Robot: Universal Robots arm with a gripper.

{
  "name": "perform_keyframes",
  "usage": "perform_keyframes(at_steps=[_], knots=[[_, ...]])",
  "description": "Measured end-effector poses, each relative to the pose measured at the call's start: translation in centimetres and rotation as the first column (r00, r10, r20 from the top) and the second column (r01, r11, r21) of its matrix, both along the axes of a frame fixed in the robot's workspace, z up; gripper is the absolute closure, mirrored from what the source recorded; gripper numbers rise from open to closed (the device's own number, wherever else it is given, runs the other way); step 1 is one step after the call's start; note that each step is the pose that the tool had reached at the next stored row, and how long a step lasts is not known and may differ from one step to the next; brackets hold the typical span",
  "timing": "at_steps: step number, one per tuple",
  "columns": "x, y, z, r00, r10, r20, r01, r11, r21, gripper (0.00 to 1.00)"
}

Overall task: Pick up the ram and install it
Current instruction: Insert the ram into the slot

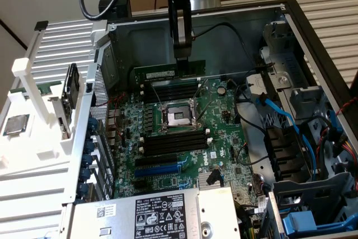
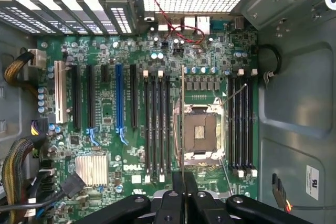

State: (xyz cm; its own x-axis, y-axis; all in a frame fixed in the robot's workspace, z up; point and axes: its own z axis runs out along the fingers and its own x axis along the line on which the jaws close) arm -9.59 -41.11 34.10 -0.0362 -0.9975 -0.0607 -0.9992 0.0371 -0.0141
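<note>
1. One gripper (image 1: 182,60) clamps the ram (image 1: 159,73), which hangs edge-down directly beneath its fingers inside the open computer case (image 1: 145,43).
2. The stick's long axis runs parallel to the empty memory slots (image 1: 170,90); it is poised close by them and not yet seated.

Two ram (image 1: 158,73) sticks, one motherboard (image 1: 224,135), one processor chip (image 1: 15,124), perhaps eight memory slots (image 1: 173,145).
</note>
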Motion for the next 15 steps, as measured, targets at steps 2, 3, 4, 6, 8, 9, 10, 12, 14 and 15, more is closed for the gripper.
perform_keyframes(at_steps=[2, 3, 4, 6, 8, 9, 10, 12, 14, 15], knots=[[-0.1, 0.0, -0.37, 1.0, 0.0, 0.0001, 0.0, 1.0, 0.0, 0.88], [-0.1, 0.0, -0.54, 1.0, 0.0, 0.0, 0.0, 1.0, 0.0, 0.88], [-0.2, 0.0, -0.73, 1.0, 0.0, 0.0, 0.0, 1.0, 0.0, 0.88], [-0.3, 0.0, -1.09, 1.0, 0.0, 0.0, 0.0, 1.0, 0.0, 0.88], [-0.3, 0.0, -1.47, 1.0, 0.0, 0.0, 0.0, 1.0, 0.0, 0.88], [-0.3, 0.0, -1.65, 1.0, 0.0, 0.0, 0.0, 1.0, 0.0, 0.88], [-0.3, 0.0, -1.83, 1.0, 0.0, 0.0, 0.0, 1.0, 0.0001, 0.88], [-0.3, 0.0, -2.19, 1.0, 0.0, 0.0, 0.0, 1.0, 0.0, 0.88], [-0.3, -0.02, -2.56, 1.0, 0.0, 0.0, 0.0, 1.0, 0.0001, 0.88], [-0.3, -0.05, -2.75, 1.0, 0.0, 0.0, 0.0, 1.0, 0.0, 0.88]])
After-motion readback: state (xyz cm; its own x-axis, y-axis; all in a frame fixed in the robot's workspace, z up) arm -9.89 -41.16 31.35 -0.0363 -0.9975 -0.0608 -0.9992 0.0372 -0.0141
